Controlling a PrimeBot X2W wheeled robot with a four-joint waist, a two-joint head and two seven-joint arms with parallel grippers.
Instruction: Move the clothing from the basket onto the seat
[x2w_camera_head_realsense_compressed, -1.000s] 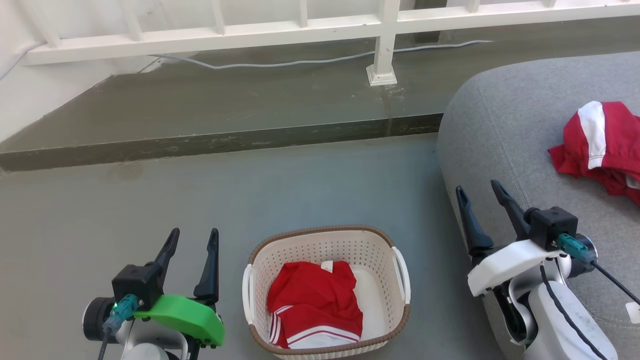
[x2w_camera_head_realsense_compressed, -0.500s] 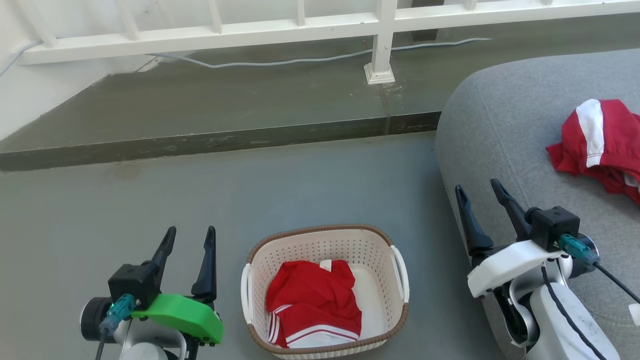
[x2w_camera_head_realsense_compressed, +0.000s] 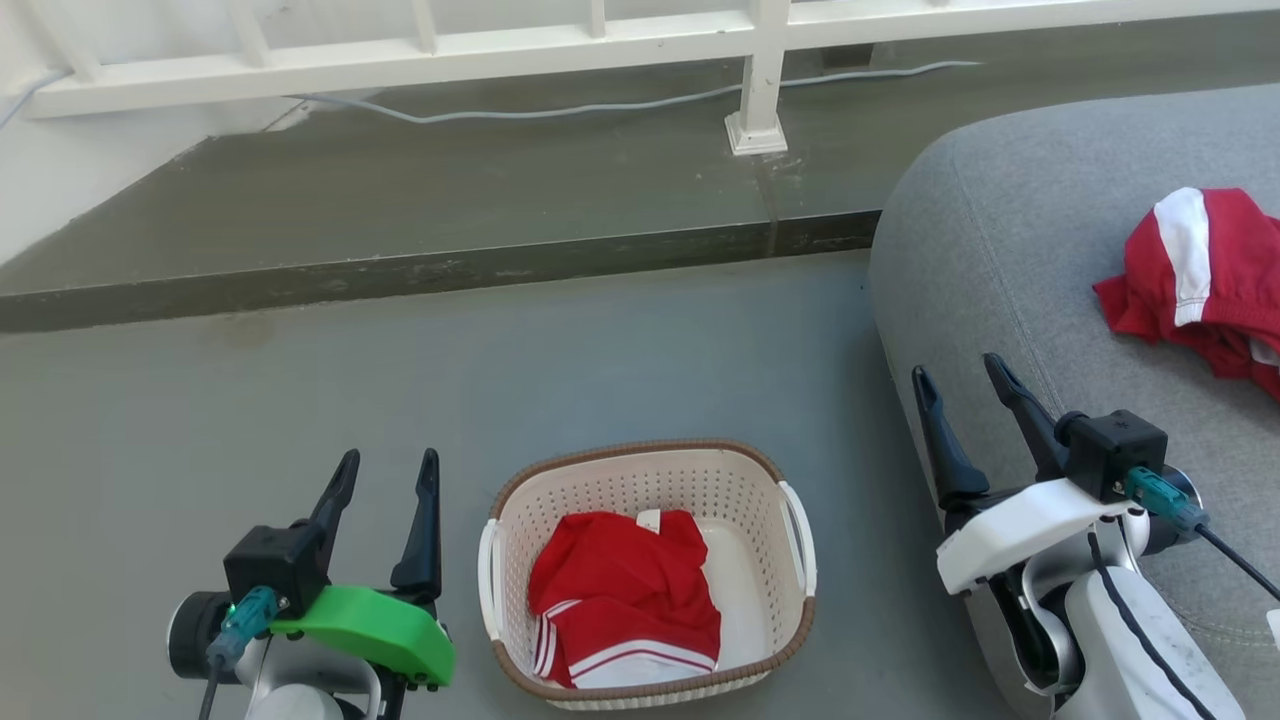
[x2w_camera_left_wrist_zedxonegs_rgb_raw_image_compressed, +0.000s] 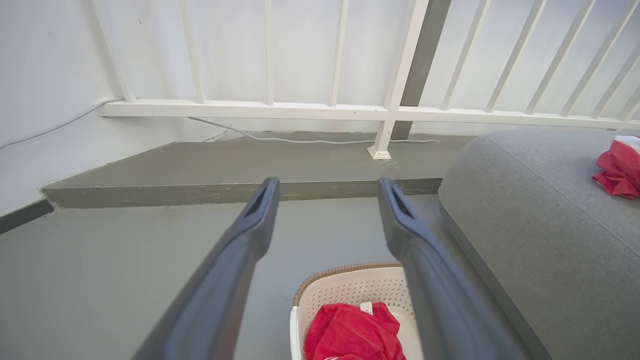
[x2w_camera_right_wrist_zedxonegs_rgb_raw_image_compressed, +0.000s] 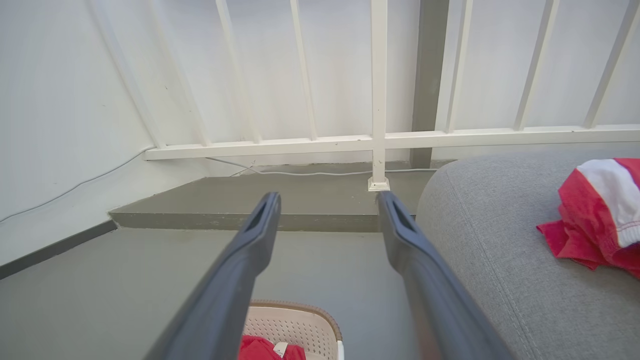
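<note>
A cream basket (x2w_camera_head_realsense_compressed: 790, 590) with a brown rim stands on the floor at bottom centre, seen again as the basket (x2w_camera_left_wrist_zedxonegs_rgb_raw_image_compressed: 345, 290) and the basket (x2w_camera_right_wrist_zedxonegs_rgb_raw_image_compressed: 295, 320). Folded red clothing (x2w_camera_head_realsense_compressed: 620, 605) with white stripes lies in its left half, also the red clothing (x2w_camera_left_wrist_zedxonegs_rgb_raw_image_compressed: 350, 332). A second red garment (x2w_camera_head_realsense_compressed: 1195, 280) with white trim lies on the grey seat (x2w_camera_head_realsense_compressed: 1010, 250) at the right, also the garment (x2w_camera_right_wrist_zedxonegs_rgb_raw_image_compressed: 595, 215). My left gripper (x2w_camera_head_realsense_compressed: 388, 470) is open left of the basket, holding nothing. My right gripper (x2w_camera_head_realsense_compressed: 958, 370) is open over the seat's left edge, holding nothing.
A raised concrete step (x2w_camera_head_realsense_compressed: 420, 270) runs across the far side of the floor. Behind it stands a white railing (x2w_camera_head_realsense_compressed: 600, 45) with a post foot (x2w_camera_head_realsense_compressed: 757, 135), and a grey cable (x2w_camera_head_realsense_compressed: 560, 108) lies along the step. Bare grey floor (x2w_camera_head_realsense_compressed: 300, 400) spreads between step and basket.
The head camera has shifted, so the whole scene sits a little higher and to the left. Both grippers and the clothing keep their places.
</note>
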